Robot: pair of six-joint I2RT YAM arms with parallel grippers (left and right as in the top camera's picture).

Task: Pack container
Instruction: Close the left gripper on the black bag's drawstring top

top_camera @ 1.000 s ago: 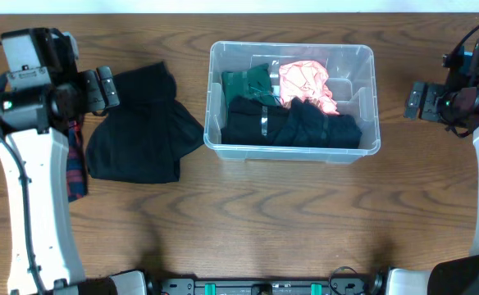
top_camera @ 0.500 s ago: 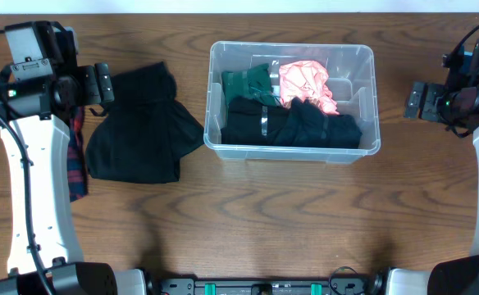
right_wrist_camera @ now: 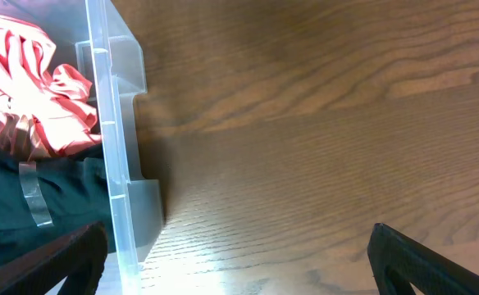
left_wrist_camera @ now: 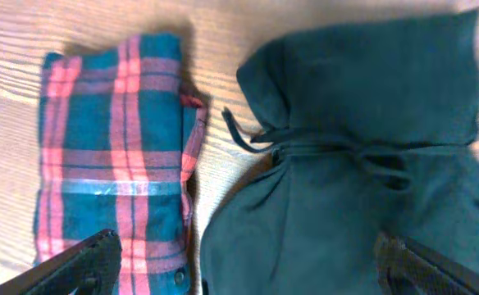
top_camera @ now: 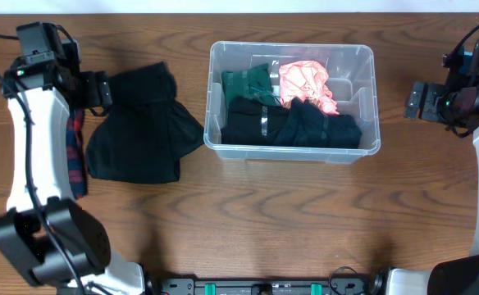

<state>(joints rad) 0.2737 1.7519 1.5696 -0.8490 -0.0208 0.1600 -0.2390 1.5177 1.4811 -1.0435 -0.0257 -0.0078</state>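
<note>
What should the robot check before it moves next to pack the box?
1. The left gripper is open and empty: ok.
2. The black garment lies under the left gripper, in its wrist view: ok.
3. The right gripper is open and outside the container: ok.
4. All clothes packed: not ok; the black garment and plaid cloth lie on the table.
5. Enough room in the container for both: cannot tell.

The clear container [top_camera: 215,106] holds a green garment [top_camera: 252,82], pink-striped cloth [top_camera: 305,80] and black clothes [top_camera: 301,127]; beside it lie a black drawstring garment [top_camera: 141,127] and red-and-teal plaid cloth [left_wrist_camera: 116,156].
</note>
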